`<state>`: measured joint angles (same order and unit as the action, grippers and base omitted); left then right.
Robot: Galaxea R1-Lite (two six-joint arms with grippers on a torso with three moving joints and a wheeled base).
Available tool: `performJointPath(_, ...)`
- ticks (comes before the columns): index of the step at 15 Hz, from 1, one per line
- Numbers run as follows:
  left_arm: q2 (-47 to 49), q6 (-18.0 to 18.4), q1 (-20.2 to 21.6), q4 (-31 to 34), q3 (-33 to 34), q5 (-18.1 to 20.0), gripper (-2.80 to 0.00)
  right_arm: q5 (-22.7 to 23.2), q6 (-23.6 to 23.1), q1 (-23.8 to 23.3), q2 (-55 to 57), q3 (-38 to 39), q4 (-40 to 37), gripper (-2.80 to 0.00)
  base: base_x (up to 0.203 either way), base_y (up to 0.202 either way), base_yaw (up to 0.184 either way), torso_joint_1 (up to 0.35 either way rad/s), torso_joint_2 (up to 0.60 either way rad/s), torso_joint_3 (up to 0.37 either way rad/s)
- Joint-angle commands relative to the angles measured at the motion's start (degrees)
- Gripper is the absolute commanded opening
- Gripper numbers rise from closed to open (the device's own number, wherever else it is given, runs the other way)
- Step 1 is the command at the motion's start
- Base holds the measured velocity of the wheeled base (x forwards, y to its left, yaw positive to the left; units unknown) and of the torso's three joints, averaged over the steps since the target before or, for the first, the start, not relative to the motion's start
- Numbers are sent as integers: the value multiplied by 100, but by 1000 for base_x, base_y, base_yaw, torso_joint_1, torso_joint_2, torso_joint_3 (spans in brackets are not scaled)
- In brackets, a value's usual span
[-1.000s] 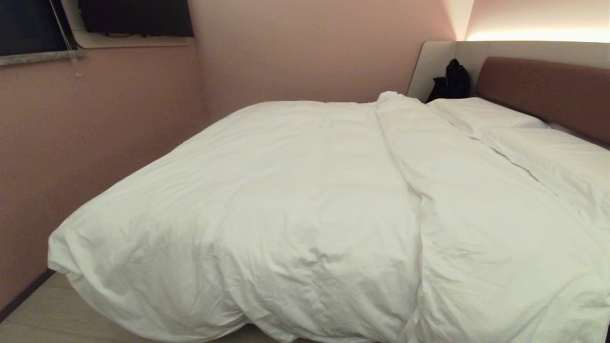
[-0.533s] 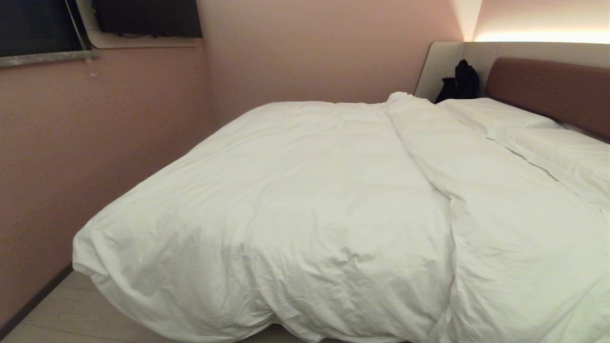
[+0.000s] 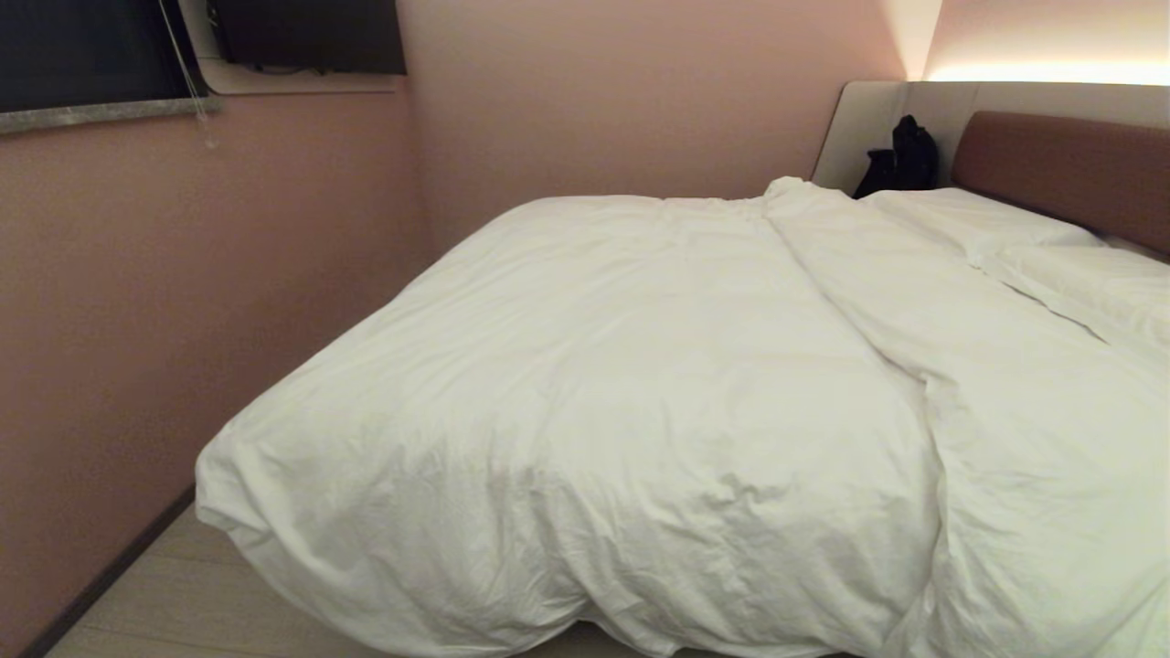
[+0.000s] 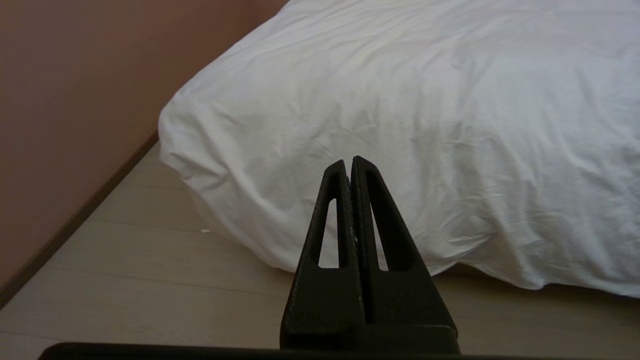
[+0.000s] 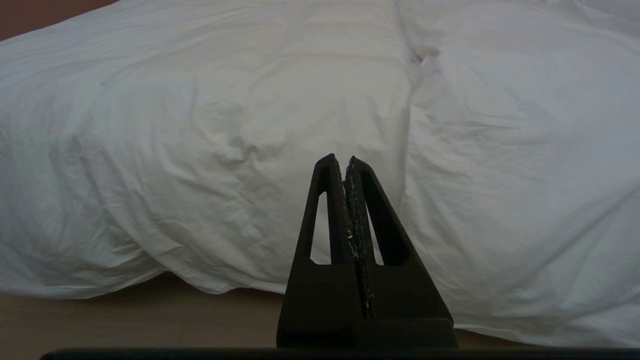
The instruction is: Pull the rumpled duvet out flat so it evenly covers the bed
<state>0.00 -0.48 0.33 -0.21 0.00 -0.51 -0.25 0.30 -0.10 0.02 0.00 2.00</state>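
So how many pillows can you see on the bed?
2: the far pillow lies by the headboard near the black bag; the near pillow lies beside it. More may be out of frame.

Duvet (image 3: 640, 384): matt white cotton cloth, puffy, finely creased all over, with one long fold ridge. Pillows (image 3: 1033, 251): same matt white cloth, smoother. Headboard (image 3: 1060, 164): padded brown upholstery, matt, framed by a smooth pale panel. Floor (image 4: 150, 280): pale wood-look planks, low sheen. Walls (image 3: 137, 302): matt pink, faintly grainy. Left gripper (image 4: 350, 162) and right gripper (image 5: 342, 160): matt black plastic fingers, pressed together, inner pads rough and flecked with white lint.
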Motion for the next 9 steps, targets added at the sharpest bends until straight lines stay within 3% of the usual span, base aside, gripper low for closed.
performJointPath(1,0,4,2,-10,0,-2,-280,-2,-4,1,-2,0,2,-280,0,194,-1,2,-2,2)
performJointPath(9,0,-53,2,-16,0,-4,-280,-2,5,1,-2,0,2,-280,0,195,2,2,3,1)
